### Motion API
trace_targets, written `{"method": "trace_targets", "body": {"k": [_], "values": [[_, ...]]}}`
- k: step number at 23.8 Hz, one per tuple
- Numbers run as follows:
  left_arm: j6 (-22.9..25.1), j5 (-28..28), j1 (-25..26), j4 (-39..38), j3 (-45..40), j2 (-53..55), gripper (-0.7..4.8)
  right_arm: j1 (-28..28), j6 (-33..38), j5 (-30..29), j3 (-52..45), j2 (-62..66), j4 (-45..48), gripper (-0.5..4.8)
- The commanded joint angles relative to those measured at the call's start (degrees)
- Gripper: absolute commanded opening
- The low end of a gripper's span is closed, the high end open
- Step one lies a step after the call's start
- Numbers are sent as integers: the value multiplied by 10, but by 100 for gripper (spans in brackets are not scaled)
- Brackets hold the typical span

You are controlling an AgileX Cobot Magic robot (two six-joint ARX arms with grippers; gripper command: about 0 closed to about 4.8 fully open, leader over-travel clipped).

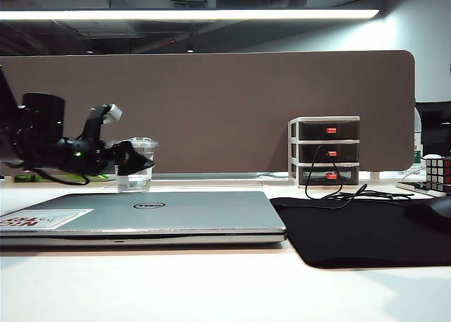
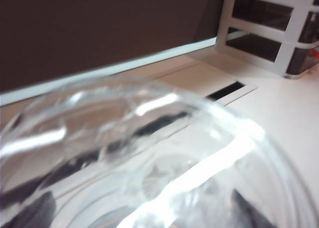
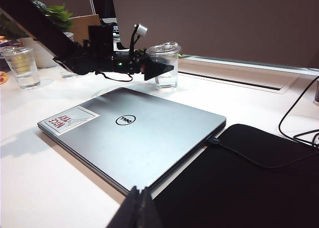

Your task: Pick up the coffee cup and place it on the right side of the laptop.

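Note:
The coffee cup [image 1: 143, 147], clear plastic with a clear lid, stands on the white table behind the laptop's far edge, left of centre. My left gripper [image 1: 141, 164] reaches in level from the left and is open, one black finger on each side of the cup. In the left wrist view the cup [image 2: 149, 153] fills the picture, blurred, with dark fingers [image 2: 30, 213] showing through its walls. The closed silver Dell laptop [image 1: 162, 213] lies flat in front. In the right wrist view I see the cup [image 3: 164, 51], the laptop [image 3: 134, 138] and my right gripper [image 3: 141, 208], shut and empty, over the laptop's near edge.
A black mat [image 1: 366, 230] lies right of the laptop, with cables across its far side. A white drawer unit [image 1: 325, 151] and a puzzle cube [image 1: 438, 172] stand at the back right. A brown partition closes the back. A second clear cup [image 3: 21, 66] stands farther off.

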Motion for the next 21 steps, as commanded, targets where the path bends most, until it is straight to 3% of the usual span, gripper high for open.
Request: {"method": "trace_targets", "body": {"k": [1, 5, 14, 18, 21], "values": [[-2, -13, -12, 0, 16, 4, 479, 0, -2, -2, -4, -1, 6, -1], [2, -39, -16, -6, 16, 5, 479, 0, -2, -2, -4, -1, 6, -1], [3, -38, -16, 2, 16, 13, 479, 1, -2, -2, -4, -1, 6, -1], [3, -37, -16, 14, 16, 13, 392, 1, -2, -2, -4, -1, 6, -1], [2, -34, -16, 23, 16, 13, 388, 1, -2, -2, -4, -1, 6, -1]]}}
